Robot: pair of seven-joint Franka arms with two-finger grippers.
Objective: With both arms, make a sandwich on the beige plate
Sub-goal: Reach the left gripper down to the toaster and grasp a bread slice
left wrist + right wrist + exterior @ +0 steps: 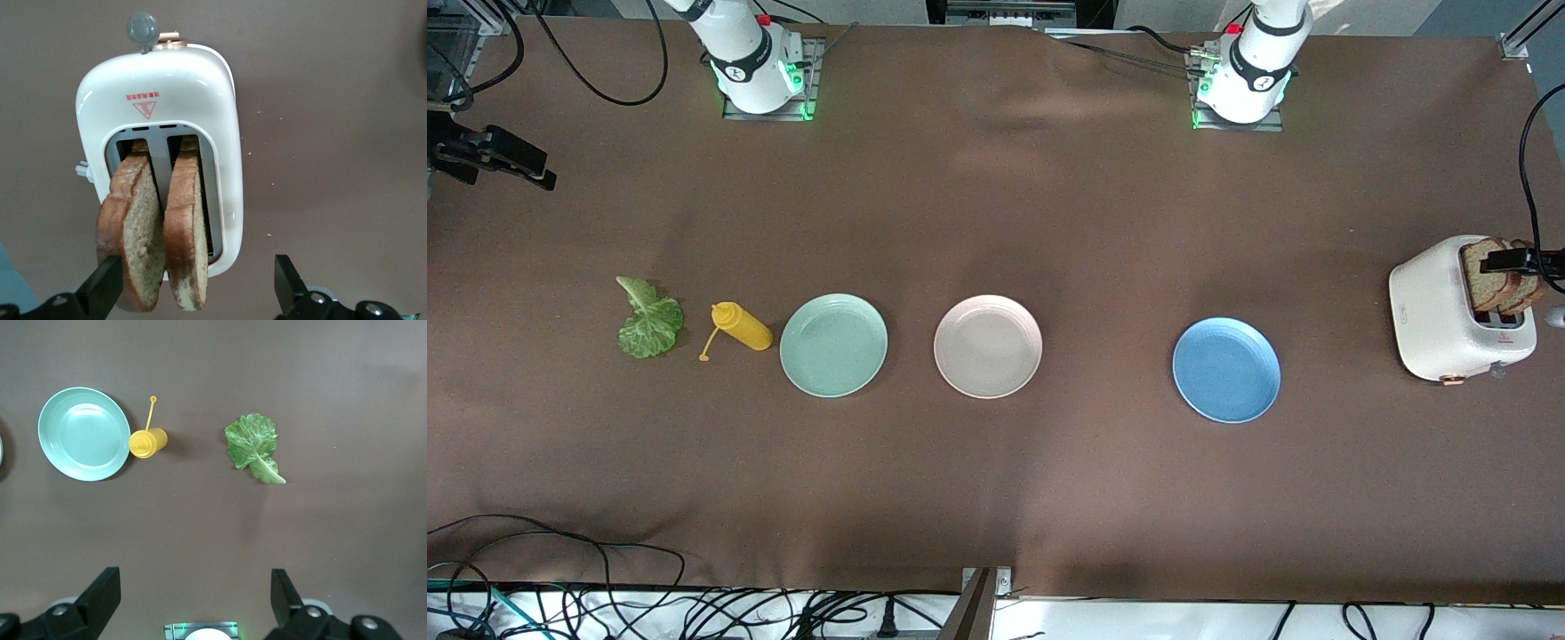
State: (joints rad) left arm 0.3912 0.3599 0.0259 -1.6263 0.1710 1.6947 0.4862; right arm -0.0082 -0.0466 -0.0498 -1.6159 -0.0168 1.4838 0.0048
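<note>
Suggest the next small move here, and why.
Probably lower the open left gripper onto one bread slice standing in the toaster: the beige plate holds nothing yet, and its fingers already flank the slices.

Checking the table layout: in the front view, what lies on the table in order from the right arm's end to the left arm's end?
lettuce leaf → yellow squeeze bottle → mint-green plate → beige plate → blue plate → white toaster with two bread slices standing in its slots.
</note>
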